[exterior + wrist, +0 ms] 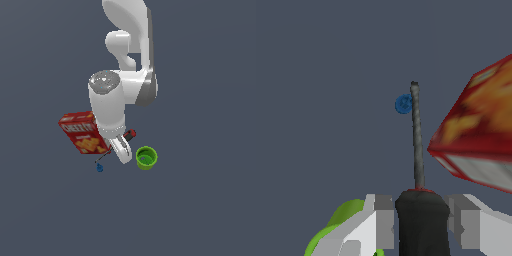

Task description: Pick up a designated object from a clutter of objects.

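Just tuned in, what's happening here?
The arm is over the clutter with its tool straddling the screwdriver. The fingers sit on either side of the black handle; whether they grip it yet is unclear. The shaft points toward the tiny blue object. The red cracker box and the green cup flank the tool.

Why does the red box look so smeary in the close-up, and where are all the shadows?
Wrist view: the box sits close, so its print renders coarse and blurred, while the screwdriver stays crisp. Exterior view: flat, even light; no cast shadows show on the grey floor.
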`<state>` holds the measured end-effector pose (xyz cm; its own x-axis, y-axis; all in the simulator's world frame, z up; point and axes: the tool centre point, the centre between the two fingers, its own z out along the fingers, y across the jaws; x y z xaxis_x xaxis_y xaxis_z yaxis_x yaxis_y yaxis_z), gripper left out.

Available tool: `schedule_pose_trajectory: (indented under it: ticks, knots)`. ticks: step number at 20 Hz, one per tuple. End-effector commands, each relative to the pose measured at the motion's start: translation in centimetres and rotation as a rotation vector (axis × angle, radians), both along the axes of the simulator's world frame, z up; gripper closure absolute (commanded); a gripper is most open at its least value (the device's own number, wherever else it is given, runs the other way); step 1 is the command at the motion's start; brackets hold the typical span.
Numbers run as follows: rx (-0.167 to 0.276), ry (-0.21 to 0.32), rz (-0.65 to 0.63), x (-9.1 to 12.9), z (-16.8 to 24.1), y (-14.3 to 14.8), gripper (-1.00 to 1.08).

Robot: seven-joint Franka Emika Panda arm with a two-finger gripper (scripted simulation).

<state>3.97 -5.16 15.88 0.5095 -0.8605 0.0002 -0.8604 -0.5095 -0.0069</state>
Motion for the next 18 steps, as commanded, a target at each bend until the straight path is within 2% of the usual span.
schedule_pose_trajectory:
  ticks: [1, 18]
  knots:
    - [0.0, -0.001, -0.001, -1.2, 2.0, -0.9, 1.08]
    - [-0.001, 0.004, -0.004, -9.9, 16.5, -7.4, 1.08]
